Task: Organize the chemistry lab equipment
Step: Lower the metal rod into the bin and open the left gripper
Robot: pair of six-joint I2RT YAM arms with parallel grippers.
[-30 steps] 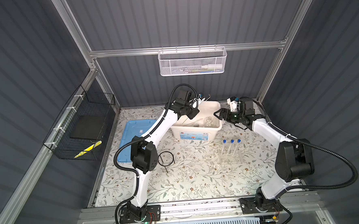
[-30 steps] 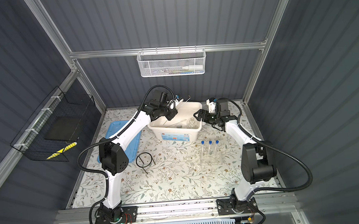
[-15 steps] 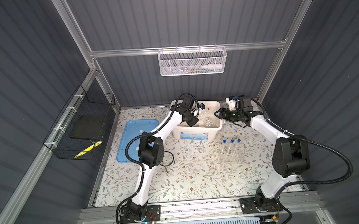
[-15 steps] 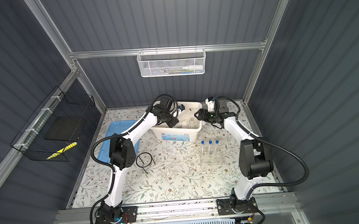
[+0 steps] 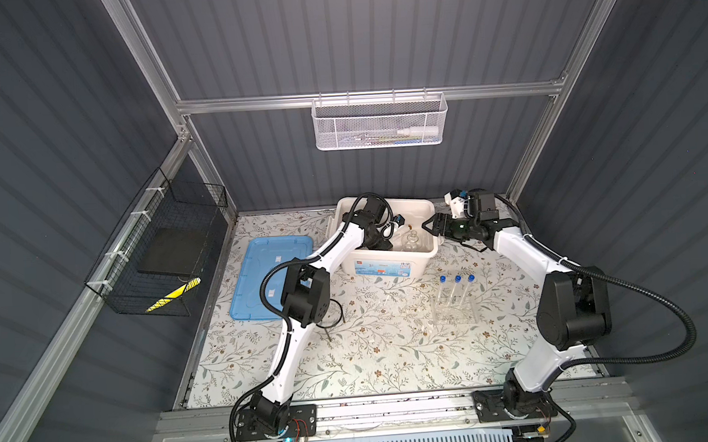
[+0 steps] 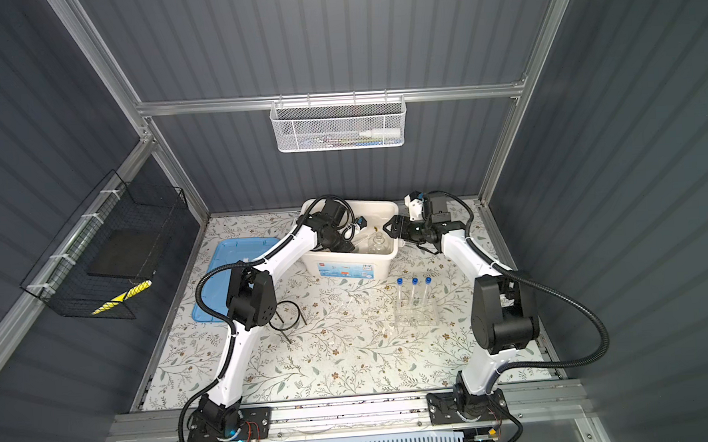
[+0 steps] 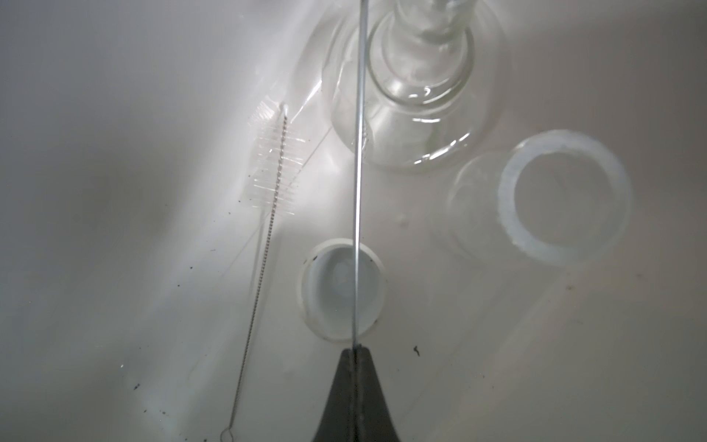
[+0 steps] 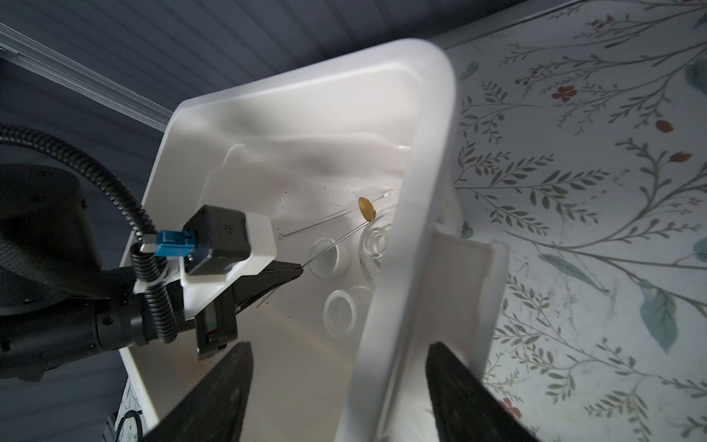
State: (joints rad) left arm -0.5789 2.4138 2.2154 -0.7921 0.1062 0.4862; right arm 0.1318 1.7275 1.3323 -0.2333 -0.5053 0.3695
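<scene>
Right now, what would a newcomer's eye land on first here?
The white bin at the back of the floral table draws the eye. Inside it the left gripper pinches a thin rod near a glass flask, while the right gripper stands open astride its rim. In front, three blue-capped test tubes stand upright in a clear rack.
</scene>
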